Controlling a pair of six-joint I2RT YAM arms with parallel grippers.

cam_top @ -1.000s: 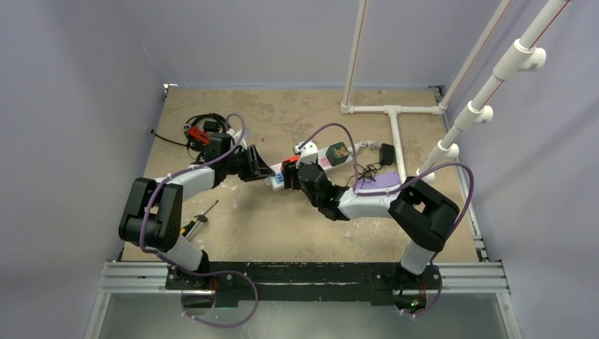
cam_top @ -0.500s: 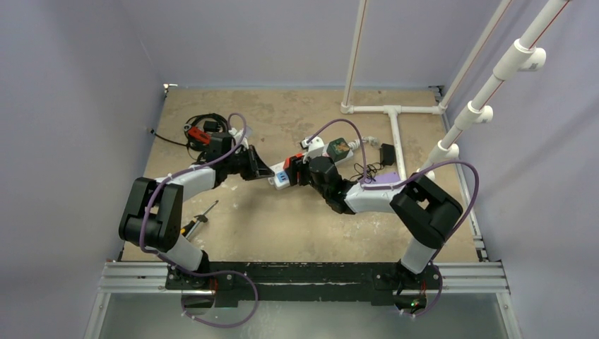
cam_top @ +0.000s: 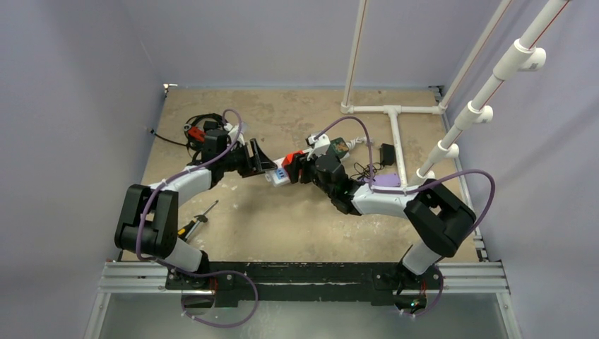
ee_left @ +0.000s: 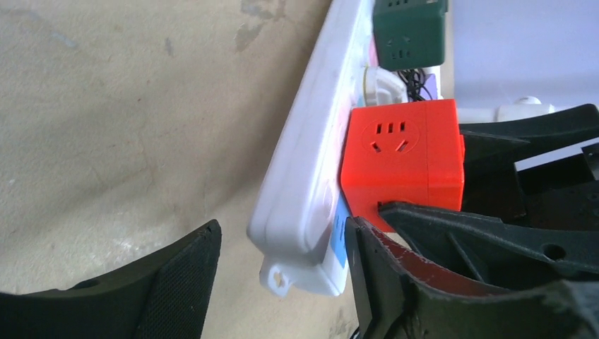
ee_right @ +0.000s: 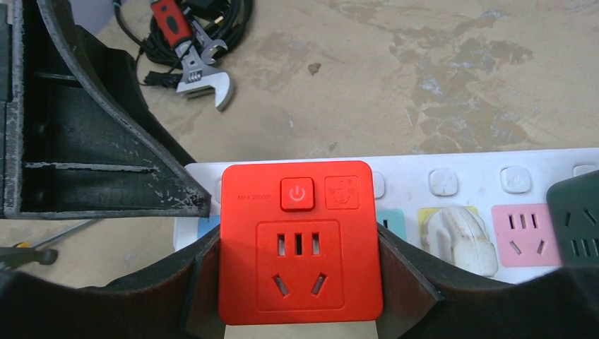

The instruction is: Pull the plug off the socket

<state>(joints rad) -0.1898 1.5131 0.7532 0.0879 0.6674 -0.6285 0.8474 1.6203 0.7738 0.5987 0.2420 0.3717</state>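
Observation:
The long white power strip [cam_top: 277,177] lies mid-table, with pastel outlets showing in the right wrist view [ee_right: 459,169]. A red cube plug [ee_right: 297,240] sits in it near its left end and also shows from above [cam_top: 292,157]. My right gripper [ee_right: 300,251] is shut on the red plug, one finger on each side. My left gripper [ee_left: 281,229] is open and straddles the strip's end [ee_left: 311,162]. Its right finger touches the strip's face and its left finger [ee_left: 184,275] stands apart. A white plug [ee_right: 455,236] and a dark green adapter [ee_right: 576,219] sit further along the strip.
A cable bundle with a red-handled wrench [cam_top: 201,131] lies at back left. A screwdriver [cam_top: 198,219] lies near the left arm. A flat purple bar [cam_top: 385,180], a black adapter [cam_top: 387,153] and a white pipe frame [cam_top: 395,134] are at the right.
My right gripper has risen a little with the red plug in it. My left gripper has risen a little too.

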